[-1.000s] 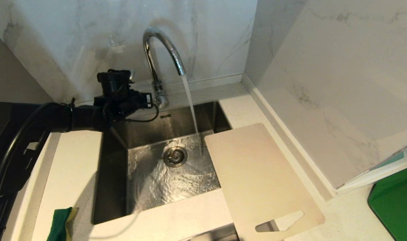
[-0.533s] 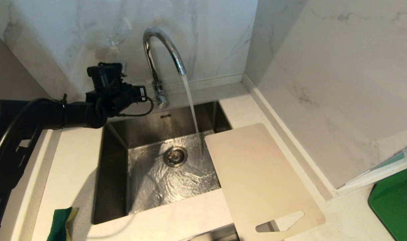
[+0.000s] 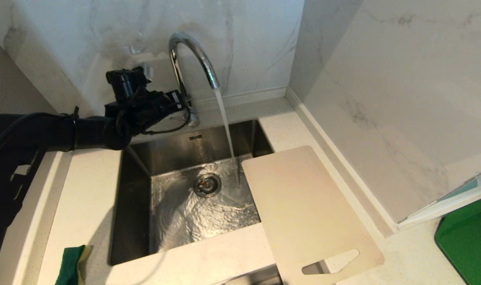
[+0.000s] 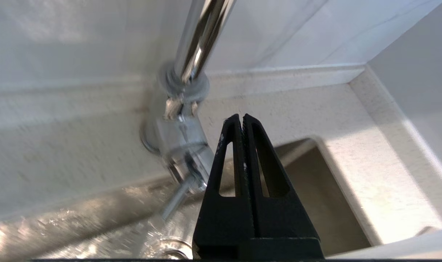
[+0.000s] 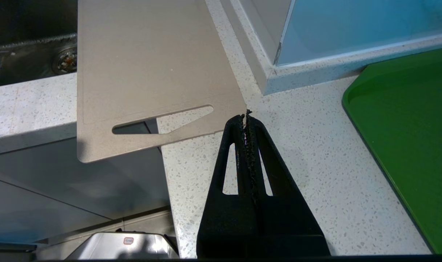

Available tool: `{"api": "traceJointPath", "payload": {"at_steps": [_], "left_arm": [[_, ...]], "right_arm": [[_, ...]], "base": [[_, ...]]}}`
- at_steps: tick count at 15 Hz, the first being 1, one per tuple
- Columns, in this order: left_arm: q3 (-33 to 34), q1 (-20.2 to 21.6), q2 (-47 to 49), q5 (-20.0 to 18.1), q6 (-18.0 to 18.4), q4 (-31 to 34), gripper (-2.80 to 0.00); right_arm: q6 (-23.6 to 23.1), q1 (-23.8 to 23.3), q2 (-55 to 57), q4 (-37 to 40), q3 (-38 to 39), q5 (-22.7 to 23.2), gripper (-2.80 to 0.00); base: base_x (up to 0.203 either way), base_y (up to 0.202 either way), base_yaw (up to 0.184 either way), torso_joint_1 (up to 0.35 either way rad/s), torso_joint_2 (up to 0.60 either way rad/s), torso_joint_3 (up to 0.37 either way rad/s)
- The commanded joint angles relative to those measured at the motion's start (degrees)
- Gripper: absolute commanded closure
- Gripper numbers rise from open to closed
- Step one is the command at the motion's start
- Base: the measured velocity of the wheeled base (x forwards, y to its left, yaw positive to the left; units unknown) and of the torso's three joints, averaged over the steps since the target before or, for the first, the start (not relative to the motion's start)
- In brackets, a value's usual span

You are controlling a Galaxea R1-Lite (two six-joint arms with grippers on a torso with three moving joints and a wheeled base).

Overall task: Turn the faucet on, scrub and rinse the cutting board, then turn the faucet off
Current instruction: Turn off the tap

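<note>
Faucet (image 3: pixel 192 59) is running at the back of the sink (image 3: pixel 137 206), water pouring in. Cutting board (image 3: pixel 303 209) is lying on the table, one end overhanging the sink. Left end effector (image 4: pixel 242 118) is sitting fully closed, empty, beside the faucet base. Right end effector (image 5: pixel 247 117) is closed, empty, near the board's handle end.

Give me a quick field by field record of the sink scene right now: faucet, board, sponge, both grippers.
faucet: running, stream falling into the sink close to the board's far edge
cutting board: lying flat on the counter right of the sink, far corner over the basin, handle end past the counter's front edge
sponge: green and yellow, on the counter left of the sink
left gripper: jaws shut, beside the faucet base
right gripper: jaws shut, empty, above the counter near the board's handle end
</note>
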Motion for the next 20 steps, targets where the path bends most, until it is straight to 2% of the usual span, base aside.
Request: {"api": "traceJointPath", "payload": {"at_steps": [1, 3, 5, 8, 15, 18, 20], "left_arm": [[1.9, -0.2, 0.3, 0.2, -1.9, -0.3, 0.00], [6.3, -0.4, -0.2, 0.0, -2.1, -2.0, 0.00], [10.3, -1.0, -0.4, -0.4, -2.5, -8.1, 0.00], [16.1, -1.4, -0.7, -3.8, -2.5, -16.9, 0.00], [18.3, -0.8, 0.4, -4.2, -2.6, -19.1, 0.00], [16.8, 0.1, 2.4, -4.2, -2.3, -19.1, 0.00], [13.4, 1.3, 4.6, -4.1, -2.2, -18.9, 0.00]], "right_arm": [[0.0, 0.0, 0.0, 0.0, 0.0, 0.0, 0.00], [0.0, 0.0, 0.0, 0.0, 0.0, 0.0, 0.00], [0.0, 0.0, 0.0, 0.0, 0.0, 0.0, 0.00], [0.0, 0.0, 0.0, 0.0, 0.0, 0.0, 0.00], [0.0, 0.0, 0.0, 0.0, 0.0, 0.0, 0.00], [0.0, 0.0, 0.0, 0.0, 0.0, 0.0, 0.00], [0.0, 0.0, 0.0, 0.0, 0.0, 0.0, 0.00]], "base": [[0.000, 0.000, 0.000, 0.000, 0.00, 0.000], [0.000, 0.000, 0.000, 0.000, 0.00, 0.000], [0.000, 0.000, 0.000, 0.000, 0.00, 0.000], [0.000, 0.000, 0.000, 0.000, 0.00, 0.000], [0.000, 0.000, 0.000, 0.000, 0.00, 0.000], [0.000, 0.000, 0.000, 0.000, 0.00, 0.000], [0.000, 0.000, 0.000, 0.000, 0.00, 0.000]]}}
